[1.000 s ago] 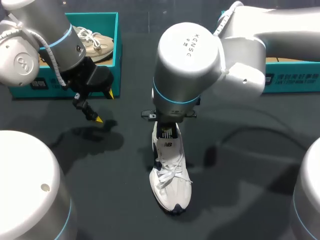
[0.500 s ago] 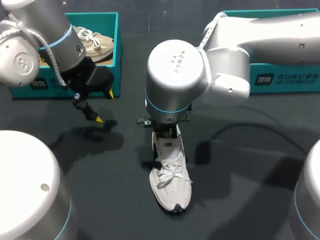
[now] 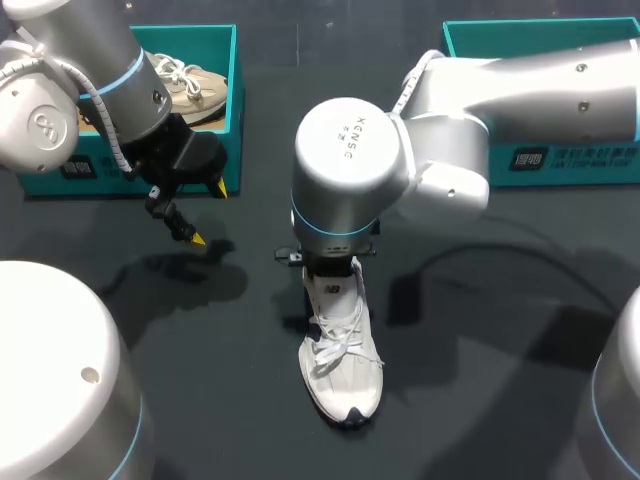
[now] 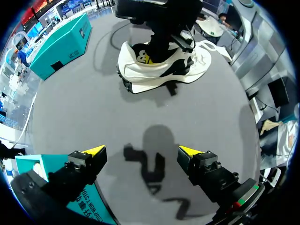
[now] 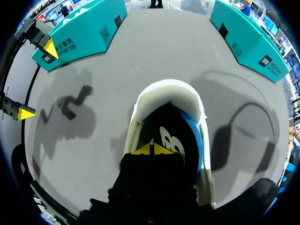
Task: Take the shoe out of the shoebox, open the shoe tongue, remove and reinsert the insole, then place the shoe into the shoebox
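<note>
**Shoe out on the table, insole step in hand**
The right gripper (image 5: 152,150) sat down inside the shoe (image 5: 166,93), its yellow tips pressed together on the insole (image 5: 171,133); whether they pinched it could not be told, and in the head view the right arm (image 3: 350,170) hid the shoe's opening. By this reading, pulling the insole out, reinserting it and boxing the shoe remained. To the left of the shoe, the left gripper (image 4: 141,151) hung spread wide over the table (image 3: 480,380), a shoebox (image 3: 228,110) just beside it.
</note>
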You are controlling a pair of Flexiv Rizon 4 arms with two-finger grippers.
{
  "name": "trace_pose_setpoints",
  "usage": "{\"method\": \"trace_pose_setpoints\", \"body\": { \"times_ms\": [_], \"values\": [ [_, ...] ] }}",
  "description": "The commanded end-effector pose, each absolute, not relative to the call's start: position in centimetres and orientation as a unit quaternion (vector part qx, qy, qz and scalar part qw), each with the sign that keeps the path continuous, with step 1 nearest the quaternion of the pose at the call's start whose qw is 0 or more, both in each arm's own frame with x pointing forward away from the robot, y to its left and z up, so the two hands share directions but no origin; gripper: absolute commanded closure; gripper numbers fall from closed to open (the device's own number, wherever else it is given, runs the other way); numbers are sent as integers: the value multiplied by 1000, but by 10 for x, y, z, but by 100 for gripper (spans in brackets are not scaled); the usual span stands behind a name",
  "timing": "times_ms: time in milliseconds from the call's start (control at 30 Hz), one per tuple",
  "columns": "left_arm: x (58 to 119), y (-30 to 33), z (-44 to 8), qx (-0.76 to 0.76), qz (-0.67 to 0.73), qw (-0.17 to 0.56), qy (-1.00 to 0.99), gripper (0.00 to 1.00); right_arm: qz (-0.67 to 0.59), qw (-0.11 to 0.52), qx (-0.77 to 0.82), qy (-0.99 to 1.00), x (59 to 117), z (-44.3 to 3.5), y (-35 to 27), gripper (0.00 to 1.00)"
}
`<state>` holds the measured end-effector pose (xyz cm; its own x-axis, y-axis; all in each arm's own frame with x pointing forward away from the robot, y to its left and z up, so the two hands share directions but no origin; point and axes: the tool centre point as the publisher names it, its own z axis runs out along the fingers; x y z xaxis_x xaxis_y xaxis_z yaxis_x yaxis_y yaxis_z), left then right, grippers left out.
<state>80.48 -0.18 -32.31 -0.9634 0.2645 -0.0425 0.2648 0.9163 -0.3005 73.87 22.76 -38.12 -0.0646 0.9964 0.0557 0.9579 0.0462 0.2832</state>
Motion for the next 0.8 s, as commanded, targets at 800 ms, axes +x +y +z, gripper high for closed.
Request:
{"method": "trace_pose_setpoints", "body": {
  "times_ms": [800],
  "values": [
    [805, -2, -323, 136, -152, 1, 979, 0, 40, 225, 691, 686, 737, -357, 199, 100]
  ]
}}
